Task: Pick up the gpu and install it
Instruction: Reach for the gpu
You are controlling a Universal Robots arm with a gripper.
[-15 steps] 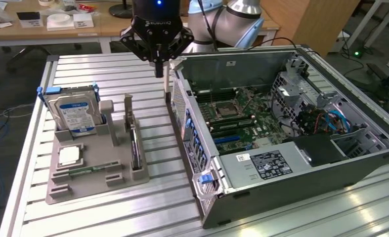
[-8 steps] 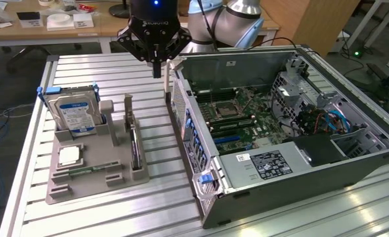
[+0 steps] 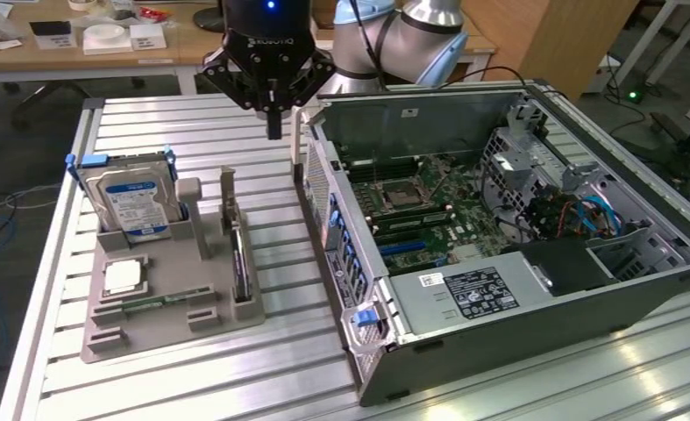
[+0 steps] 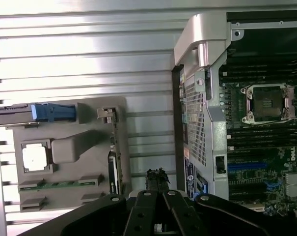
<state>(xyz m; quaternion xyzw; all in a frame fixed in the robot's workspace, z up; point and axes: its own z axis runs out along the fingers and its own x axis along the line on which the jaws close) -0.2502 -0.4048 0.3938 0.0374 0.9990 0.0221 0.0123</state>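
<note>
One gpu upright in gray tray w/ hard drive.

Open PC case on the slatted bench, grey tray beside it holding an upright hard drive, a CPU and a RAM stick.

Slatted table: grey fixture, computer case
</note>
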